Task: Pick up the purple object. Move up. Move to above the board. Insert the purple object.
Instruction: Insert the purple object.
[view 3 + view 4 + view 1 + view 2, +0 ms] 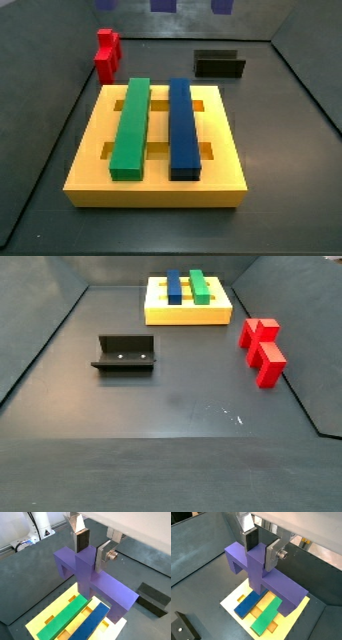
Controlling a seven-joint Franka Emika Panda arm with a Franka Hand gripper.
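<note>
Gripper (92, 546) seen in both wrist views (262, 545), not in either side view. Fingers are flat silver plates w/ dark pads (81, 539), pointing down, closed on the central ridge of the purple object (93, 579) (crossbar hangs just below the fingertips). One pad (250, 539) presses each side of ridge.
</note>
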